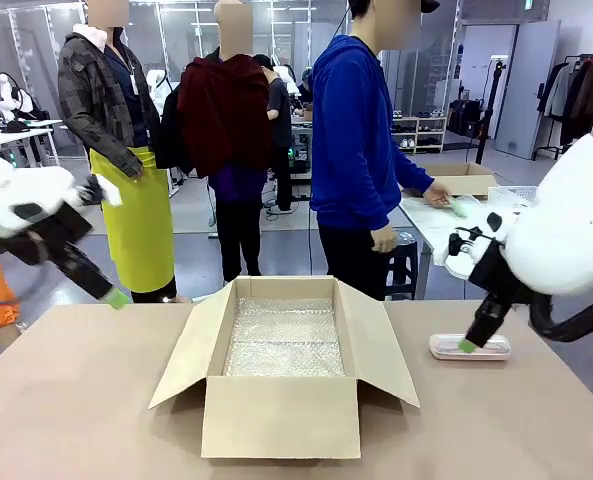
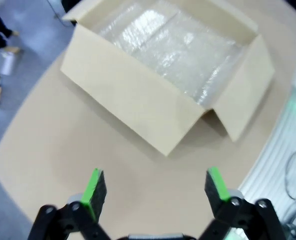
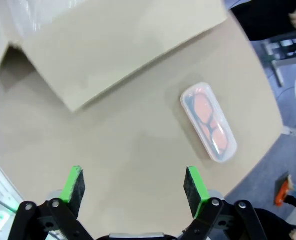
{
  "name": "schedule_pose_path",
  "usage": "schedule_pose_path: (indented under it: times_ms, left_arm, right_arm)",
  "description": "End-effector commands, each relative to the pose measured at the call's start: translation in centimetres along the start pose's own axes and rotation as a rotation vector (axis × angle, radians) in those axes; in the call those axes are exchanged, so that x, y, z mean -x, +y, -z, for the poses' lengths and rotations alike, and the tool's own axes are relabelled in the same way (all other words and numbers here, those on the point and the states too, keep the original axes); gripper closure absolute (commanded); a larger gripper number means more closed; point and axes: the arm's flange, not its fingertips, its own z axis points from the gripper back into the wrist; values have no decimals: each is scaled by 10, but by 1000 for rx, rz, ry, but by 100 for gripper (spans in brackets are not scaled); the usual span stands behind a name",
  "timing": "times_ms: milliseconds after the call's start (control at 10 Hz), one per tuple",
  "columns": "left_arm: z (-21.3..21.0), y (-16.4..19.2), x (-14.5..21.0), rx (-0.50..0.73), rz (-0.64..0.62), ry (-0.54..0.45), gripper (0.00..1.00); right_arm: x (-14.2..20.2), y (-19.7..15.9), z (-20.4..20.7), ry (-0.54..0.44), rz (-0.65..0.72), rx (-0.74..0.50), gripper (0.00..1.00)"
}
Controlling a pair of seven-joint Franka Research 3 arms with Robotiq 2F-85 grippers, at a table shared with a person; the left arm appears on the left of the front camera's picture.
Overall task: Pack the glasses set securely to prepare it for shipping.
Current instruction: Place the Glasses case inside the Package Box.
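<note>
Pink, round-cornered glasses case [image 3: 208, 121] lies flat on the tan table [image 1: 76, 400] at three o'clock of the bubble-lined cardboard box [image 1: 281, 410]; the right gripper [image 3: 133, 182] tilts down near it, fingers spread. The left gripper [image 2: 155, 187] hangs raised, fingers wide.

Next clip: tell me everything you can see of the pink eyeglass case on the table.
The pink eyeglass case is a small oblong with rounded corners. It has a pale pink base under a translucent, plastic-looking top, and dark-framed glasses with orange lenses show through. It is closed and lies flat on the tan table near its edge, right of the cardboard box and apart from its flap. The right gripper hangs open nearby, fingers clear of it.
</note>
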Motion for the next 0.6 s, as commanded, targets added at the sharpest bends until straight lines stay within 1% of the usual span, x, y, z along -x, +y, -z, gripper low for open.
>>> schedule_pose_path:
  times_ms: [0, 100, 200, 300, 400, 500]
  left_arm:
    - [-33, 7, 21, 50, 5, -45, 0]
    - [-44, 7, 31, 55, -1, -80, 0]
    - [-48, 6, 36, 53, -5, -96, 0]
    - [-46, 7, 39, 38, -44, -103, 0]
    - [-52, 8, 27, 26, -10, -73, 0]
    - [-52, 8, 27, 26, -10, -73, 0]
  right_arm:
    - [8, -14, -7, 55, -96, -11, 0]
    - [12, -20, -6, 65, -109, -40, 0]
    - [11, -22, -5, 43, -99, -36, 0]
    - [5, -22, -1, 7, -12, 11, 0]
    - [12, -18, -7, 53, -83, -31, 0]
    - [12, -18, -7, 53, -83, -31, 0]
